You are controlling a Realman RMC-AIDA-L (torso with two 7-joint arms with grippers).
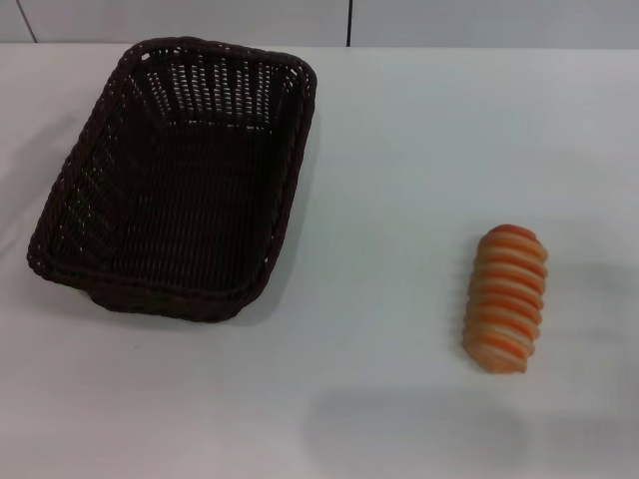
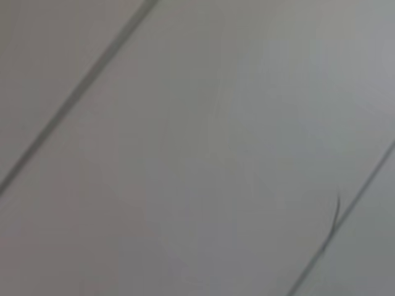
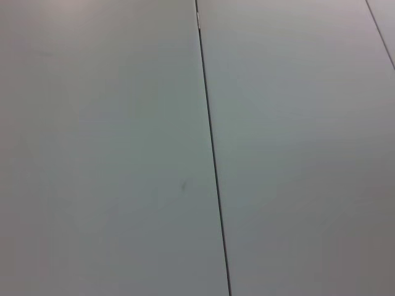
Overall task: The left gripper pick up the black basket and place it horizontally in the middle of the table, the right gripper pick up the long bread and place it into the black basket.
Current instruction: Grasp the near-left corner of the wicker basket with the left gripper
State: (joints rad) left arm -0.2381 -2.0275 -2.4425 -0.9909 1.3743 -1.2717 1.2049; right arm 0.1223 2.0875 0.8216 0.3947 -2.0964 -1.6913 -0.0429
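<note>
The black basket [image 1: 180, 180] stands on the white table [image 1: 399, 150] at the far left, its long side running away from me and slightly slanted. It is empty. The long bread [image 1: 506, 297] lies at the right near the front, striped top up, its length also running away from me. Basket and bread are well apart. Neither gripper shows in the head view. Both wrist views show only plain grey panels with thin dark seams, no fingers and none of the task's objects.
The table's far edge meets a pale wall with a dark vertical seam [image 1: 349, 22]. White tabletop lies between the basket and the bread and along the front. A faint shadow falls on the table at the front right [image 1: 419, 429].
</note>
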